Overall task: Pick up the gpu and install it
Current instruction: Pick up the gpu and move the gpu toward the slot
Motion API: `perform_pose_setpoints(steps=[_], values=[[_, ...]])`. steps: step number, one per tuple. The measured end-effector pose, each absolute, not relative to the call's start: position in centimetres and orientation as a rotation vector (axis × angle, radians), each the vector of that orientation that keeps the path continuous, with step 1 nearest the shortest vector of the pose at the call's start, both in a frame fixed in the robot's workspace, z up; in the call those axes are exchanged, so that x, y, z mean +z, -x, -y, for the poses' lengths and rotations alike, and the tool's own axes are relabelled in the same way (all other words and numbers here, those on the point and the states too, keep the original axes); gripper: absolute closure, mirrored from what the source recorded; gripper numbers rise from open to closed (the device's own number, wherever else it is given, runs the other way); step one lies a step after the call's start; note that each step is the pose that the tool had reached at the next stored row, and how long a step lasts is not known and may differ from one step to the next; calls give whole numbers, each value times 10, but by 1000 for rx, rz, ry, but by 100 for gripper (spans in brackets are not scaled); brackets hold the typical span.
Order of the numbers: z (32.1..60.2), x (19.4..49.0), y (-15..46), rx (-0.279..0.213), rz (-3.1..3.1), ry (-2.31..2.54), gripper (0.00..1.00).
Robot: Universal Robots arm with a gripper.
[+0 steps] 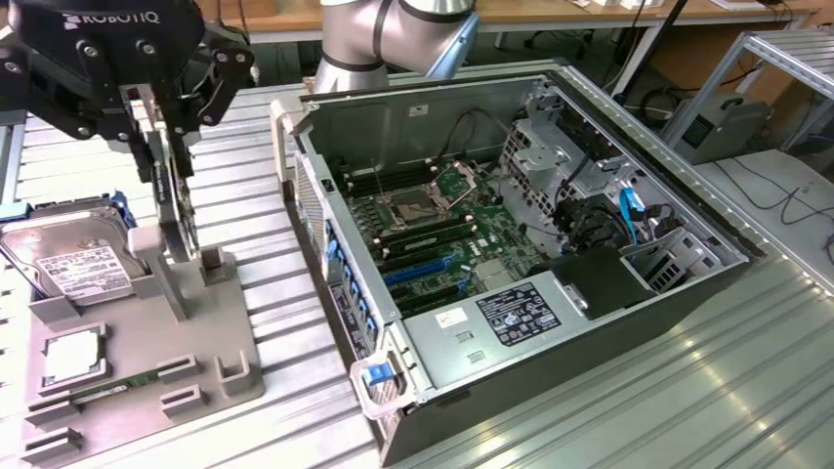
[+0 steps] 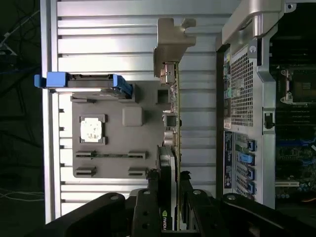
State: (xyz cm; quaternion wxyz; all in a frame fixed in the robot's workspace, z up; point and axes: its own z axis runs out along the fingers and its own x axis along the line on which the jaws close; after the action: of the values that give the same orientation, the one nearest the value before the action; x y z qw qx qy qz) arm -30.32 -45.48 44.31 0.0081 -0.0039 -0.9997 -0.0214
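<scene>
The gpu is a thin black card held on edge at the exterior view's left, just above the slotted post of the grey fixture tray. My gripper comes down from above, its fingers shut on the card's upper edge. In the wrist view the gpu runs edge-on away from my gripper, with one finger against each face. Its silver end bracket is at the far end. I cannot tell whether the card's lower edge still touches the post.
The open computer case lies at the exterior view's right, with its motherboard and blue slots exposed. On the fixture tray rest a hard drive, a processor and a memory stick. The table is ribbed metal.
</scene>
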Motion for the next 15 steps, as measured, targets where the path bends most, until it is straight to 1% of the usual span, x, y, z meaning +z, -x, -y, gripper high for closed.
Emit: perform_pose_setpoints(steps=[2, 4, 5, 15], values=[[455, 445, 297, -67, 3125, 12, 73], [455, 444, 266, -67, 3125, 12, 73], [455, 445, 260, -67, 3125, 12, 73], [455, 445, 218, -67, 3125, 12, 73]])
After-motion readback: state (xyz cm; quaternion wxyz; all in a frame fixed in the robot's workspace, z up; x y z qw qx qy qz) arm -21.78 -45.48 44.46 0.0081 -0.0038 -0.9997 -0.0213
